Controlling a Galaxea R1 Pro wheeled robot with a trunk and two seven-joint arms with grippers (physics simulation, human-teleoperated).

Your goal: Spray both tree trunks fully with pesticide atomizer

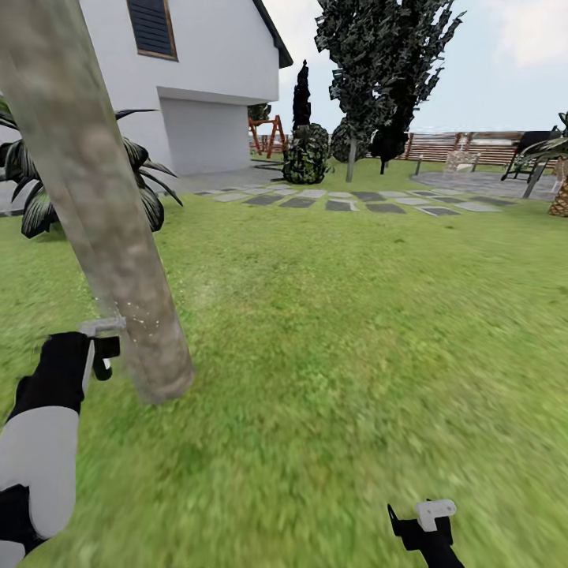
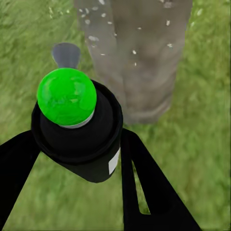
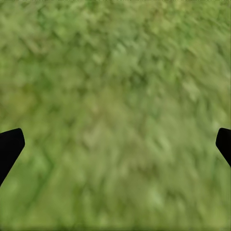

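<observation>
Left claw (image 2: 77, 159) around round-topped atomizer (image 2: 77, 130)

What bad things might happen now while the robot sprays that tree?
1. The left tool holds the pesticide atomizer very near the tree trunk, so it might bump the bark.
2. White specks show only low on the trunk, near the nozzle. Higher parts may get missed unless the arm rises.
3. The trunk leans across the head view and hides the lawn behind it, so steering around it looks tricky.

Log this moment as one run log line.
left tool: shut on atomizer | aim: tree trunk, droplets on bark | right tool: open over grass
</observation>
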